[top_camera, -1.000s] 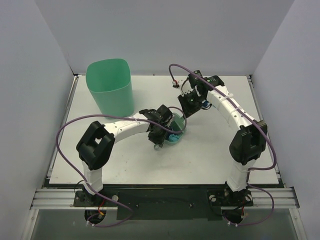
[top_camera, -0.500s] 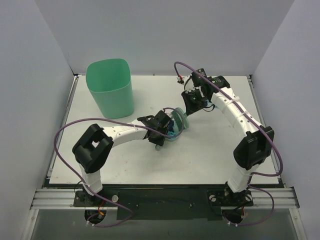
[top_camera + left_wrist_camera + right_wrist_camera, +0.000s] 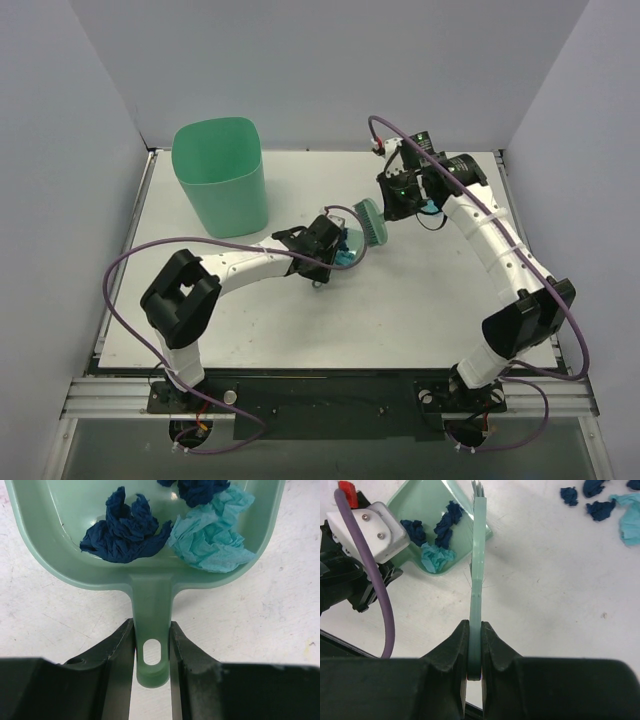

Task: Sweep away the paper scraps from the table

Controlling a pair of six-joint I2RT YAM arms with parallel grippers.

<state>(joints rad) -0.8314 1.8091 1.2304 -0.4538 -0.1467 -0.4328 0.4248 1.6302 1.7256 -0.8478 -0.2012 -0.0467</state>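
Overhead view of a white surface (image 3: 420, 300), with two robot arms reaching in from 6 o'clock. A tall mint-green bin (image 3: 218, 185) stands at 10 o'clock.

Near the centre, the left fingers (image 3: 115, 655) are clamped on either side of the short handle of a mint-green dustpan (image 3: 150, 587). The pan appears to sit on the surface with its open mouth toward roughly 2 o'clock, facing the brush, probably so that swept bits can slide straight in. Inside it lie several paper scraps (image 3: 125, 527), crumpled dark navy and turquoise, gathered against the back wall by the handle.

The right fingers (image 3: 452, 650) are squeezed tight on the thin handle of a matching brush (image 3: 479, 570). It is seen edge-on, with its bristles just beside the pan's mouth. Whether the bristles touch the surface cannot be told.

More paper scraps (image 3: 600, 507) lie loose on the surface, well apart from the pan, at 1 o'clock in the right wrist view, beyond the brush.

The job looks partly done: one batch is collected, and the far cluster is not yet swept. The pan is likely kept low so the brush can drag that cluster toward it. A raised front edge would let bits slip underneath.
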